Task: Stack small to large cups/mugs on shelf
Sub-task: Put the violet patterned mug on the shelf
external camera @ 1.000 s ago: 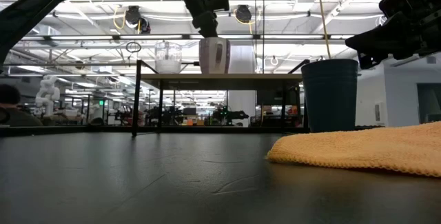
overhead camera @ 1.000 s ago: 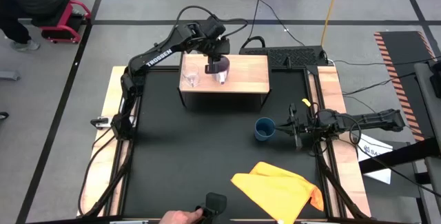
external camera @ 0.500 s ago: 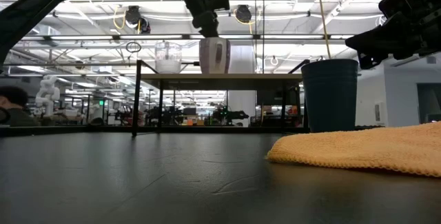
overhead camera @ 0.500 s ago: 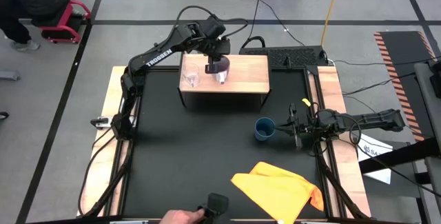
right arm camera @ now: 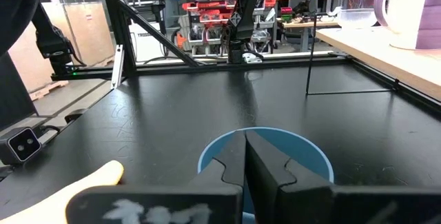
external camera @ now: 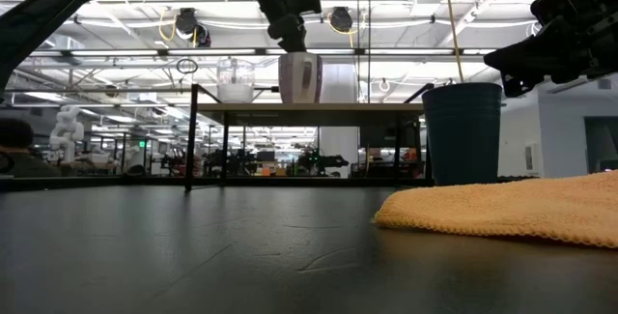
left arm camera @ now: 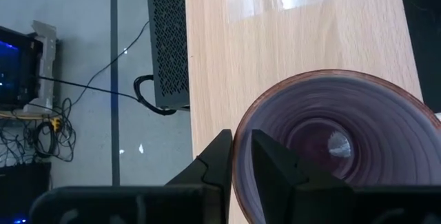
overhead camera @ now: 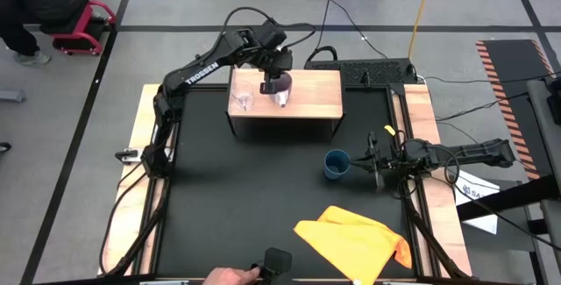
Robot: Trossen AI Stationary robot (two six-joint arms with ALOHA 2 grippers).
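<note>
Left hand [overhead camera: 277,81] is clamped on the purple mug's [overhead camera: 281,92] rim up on the shelf [overhead camera: 307,101], tiny glass [overhead camera: 244,98] beside it. Right hand [overhead camera: 366,162], fingers together, is just over the blue cup's [overhead camera: 336,164] rim down on the table [overhead camera: 237,197], near a yellow cloth [overhead camera: 355,241].

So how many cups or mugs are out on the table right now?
3. A tiny clear glass and a light purple mug stand on the shelf; the left gripper pinches the mug's rim. A dark blue cup sits on the black mat, the right gripper at its rim.
</note>
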